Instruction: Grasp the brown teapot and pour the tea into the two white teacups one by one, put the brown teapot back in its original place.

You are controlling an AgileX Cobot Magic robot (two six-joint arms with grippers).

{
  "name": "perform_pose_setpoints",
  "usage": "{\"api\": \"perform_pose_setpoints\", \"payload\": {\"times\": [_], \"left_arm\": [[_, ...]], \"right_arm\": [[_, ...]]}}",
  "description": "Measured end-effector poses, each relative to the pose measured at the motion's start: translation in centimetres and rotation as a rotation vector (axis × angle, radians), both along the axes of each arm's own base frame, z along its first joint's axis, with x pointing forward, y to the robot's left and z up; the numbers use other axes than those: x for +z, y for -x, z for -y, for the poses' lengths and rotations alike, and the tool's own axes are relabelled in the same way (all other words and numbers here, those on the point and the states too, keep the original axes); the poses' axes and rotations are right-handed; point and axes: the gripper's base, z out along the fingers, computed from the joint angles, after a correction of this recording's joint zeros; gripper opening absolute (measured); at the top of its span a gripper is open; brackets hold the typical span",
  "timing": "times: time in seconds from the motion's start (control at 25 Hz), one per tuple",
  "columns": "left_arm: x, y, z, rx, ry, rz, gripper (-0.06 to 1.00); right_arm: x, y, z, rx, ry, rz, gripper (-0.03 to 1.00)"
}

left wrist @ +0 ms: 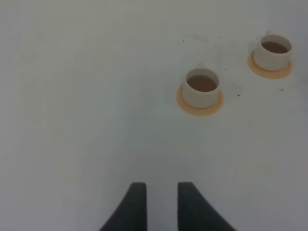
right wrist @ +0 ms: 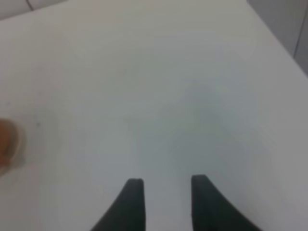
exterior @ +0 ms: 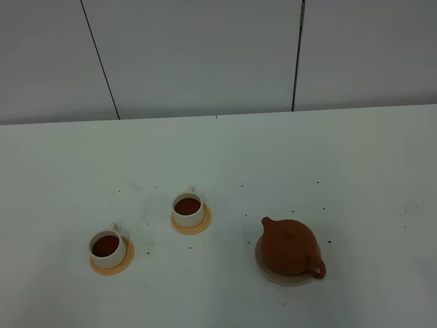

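Observation:
The brown teapot (exterior: pixel 290 246) stands upright on its pale beige mat (exterior: pixel 272 276), the original place, right of centre in the high view. At the edge of the right wrist view it shows only as a brown blur (right wrist: pixel 6 144). The two white teacups hold dark tea, and each sits on an orange coaster: one near the middle (exterior: pixel 188 208) (left wrist: pixel 274 52), one further left and nearer (exterior: pixel 107 247) (left wrist: pixel 202 88). My left gripper (left wrist: pixel 161 190) hangs open over bare table, short of the cups. My right gripper (right wrist: pixel 167 185) is open too, holding nothing. Neither arm appears in the high view.
The white table (exterior: pixel 341 171) carries small dark specks around the cups and teapot. A grey panelled wall (exterior: pixel 205 55) with dark seams rises behind the table's far edge. The table's right edge (right wrist: pixel 276 38) shows in the right wrist view.

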Motion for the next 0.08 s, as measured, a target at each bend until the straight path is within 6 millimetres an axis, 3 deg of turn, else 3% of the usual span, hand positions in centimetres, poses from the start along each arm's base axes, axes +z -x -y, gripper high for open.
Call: {"api": "perform_pose_setpoints", "payload": {"times": [0.08], "left_arm": [[0.0,0.0,0.0,0.0,0.0,0.0,0.23]], "right_arm": [[0.03,-0.02,-0.27,0.041,0.015,0.004,0.23]]}}
